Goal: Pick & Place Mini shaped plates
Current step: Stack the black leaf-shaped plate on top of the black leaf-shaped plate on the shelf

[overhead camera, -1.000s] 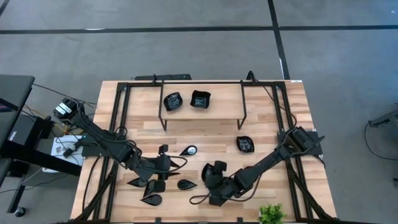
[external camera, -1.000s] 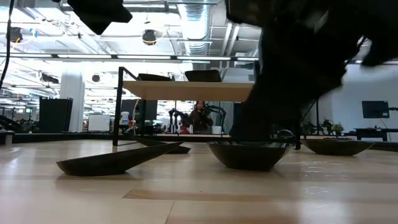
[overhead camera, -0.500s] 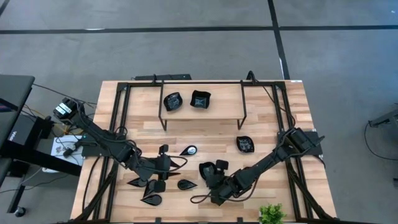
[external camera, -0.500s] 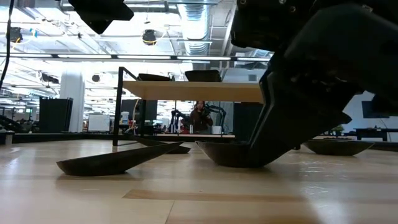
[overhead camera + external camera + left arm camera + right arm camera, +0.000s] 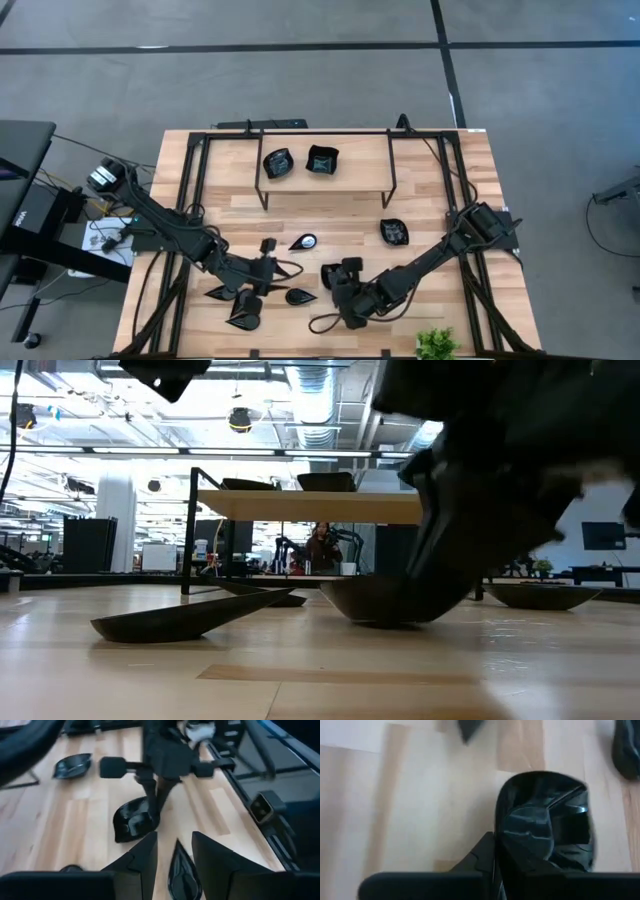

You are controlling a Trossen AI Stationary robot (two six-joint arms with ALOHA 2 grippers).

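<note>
Square plate (image 5: 543, 822) pinched by low right gripper (image 5: 333, 283)

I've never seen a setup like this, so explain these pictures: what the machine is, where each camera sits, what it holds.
Two dark robot arms work at a wooden table. One camera looks straight down, one sits at tabletop level, one rides on each wrist. Small black dishes lie on the table, two more on a raised shelf. The right gripper is shut on the rim of one black dish. The left gripper hangs open over a teardrop dish. A small plant stands at the table's edge.
</note>
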